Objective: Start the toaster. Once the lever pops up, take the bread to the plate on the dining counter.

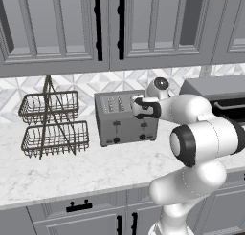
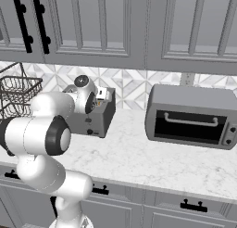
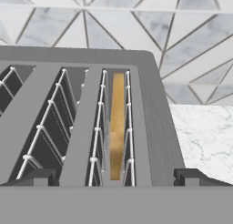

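Observation:
A grey brushed-metal toaster [image 1: 125, 126] [image 2: 96, 119] stands on the kitchen counter against the tiled wall. It has two dark levers and two dark knobs on its front. My gripper [image 1: 138, 106] [image 2: 102, 98] hangs just above its right end, jaws wide open and holding nothing. In the hand view the toaster [image 3: 154, 109] is seen from above, and the bread [image 3: 117, 127], a golden-tan slice, stands on edge deep in the rightmost slot. The gripper [image 3: 116, 177] straddles that slot. The plate and the dining counter are out of view.
A two-tier wire basket [image 1: 50, 126] [image 2: 16, 90] stands left of the toaster. To the toaster's right sits a grey toaster oven [image 2: 192, 116] [image 1: 217, 93]. Grey wall cabinets [image 1: 110, 28] hang overhead. White marble counter [image 2: 139, 157] stretches in front.

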